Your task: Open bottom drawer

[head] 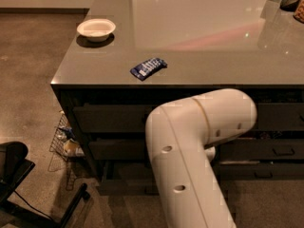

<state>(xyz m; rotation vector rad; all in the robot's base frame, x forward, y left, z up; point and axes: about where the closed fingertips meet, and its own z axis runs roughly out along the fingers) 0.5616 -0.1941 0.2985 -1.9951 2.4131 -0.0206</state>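
View across the cabinet front. The robot's white, thick-jointed arm (190, 175) folds at the elbow and reaches in low towards the stacked drawer fronts. I judge this posture serves to bring the wrist down to the lowest pull. The gripper lies behind that elbow, close to the drawer fronts and out of my sight, so I cannot tell whether it is spread or closed on anything.

The bottom drawer (126, 186), a wide dark grey one with the slimmest front, sits lowest in the left stack, just above the floor. Only its left part shows, with its centre pull just left of the arm. Its front seems to stand a little forward of the two taller fronts above it, though I cannot be sure.

On the glossy grey countertop (213, 56) rest a shallow white bowl (96, 29) near the left corner and a crumpled blue snack packet (148, 68) near the front edge. Both are well clear of the work. A wire basket (64, 141) stands on the floor beside the cabinet's left end, and a black chair base (19, 179) lies nearer me. Drawers of about the same width fill the right stack. The chief obstruction is to my own view, from the arm itself.
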